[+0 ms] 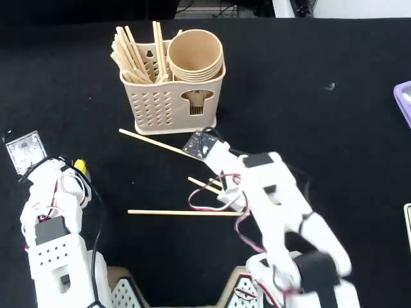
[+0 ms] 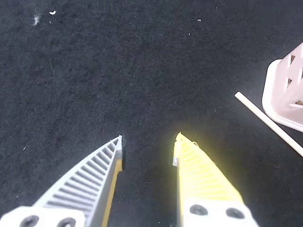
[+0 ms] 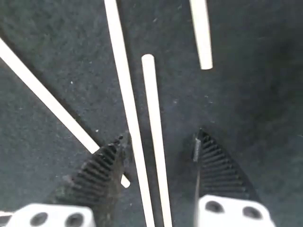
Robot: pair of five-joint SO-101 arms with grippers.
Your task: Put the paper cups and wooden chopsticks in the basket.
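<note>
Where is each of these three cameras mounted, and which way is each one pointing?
High view: fixed above the table, looking down on the basket and both arms.
Left wrist view: on the left arm, facing the table past its open jaws.
Right wrist view: on the right arm, facing loose chopsticks between its open jaws.
Shared: high and left wrist views both show the basket.

table [image 1: 347,167]: black cloth | purple object [image 1: 401,96]: right edge | cables [image 1: 205,9]: behind table
</note>
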